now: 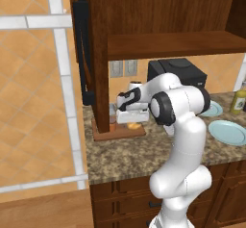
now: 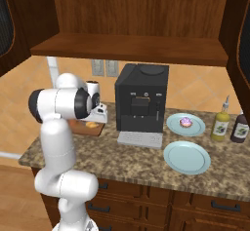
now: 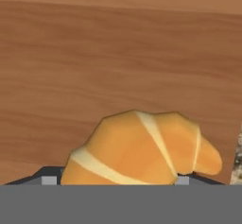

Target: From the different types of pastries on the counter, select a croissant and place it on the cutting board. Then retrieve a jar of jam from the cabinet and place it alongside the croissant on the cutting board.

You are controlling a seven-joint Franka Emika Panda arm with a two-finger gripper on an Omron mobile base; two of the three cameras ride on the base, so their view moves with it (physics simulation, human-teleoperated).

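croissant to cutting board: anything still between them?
Nothing visible. In the hand view the croissant sits right against the cutting board, with wood all around it. The left base view shows the end effector low over the board, the croissant under it.

The croissant (image 3: 142, 147), golden-orange with pale stripes across its folds, lies on the cutting board (image 3: 118, 62), a flat reddish-brown wooden rectangle at the left end of the worktop (image 1: 144, 152), near the back edge. The worktop is a speckled brown and beige slab. A pinkish-purple pastry (image 2: 185, 123) sits on a pale blue plate (image 2: 172, 124) further right. The cabinet (image 1: 158, 25) of dark reddish-brown wood hangs above, its thick shelf (image 2: 132, 47) bare.
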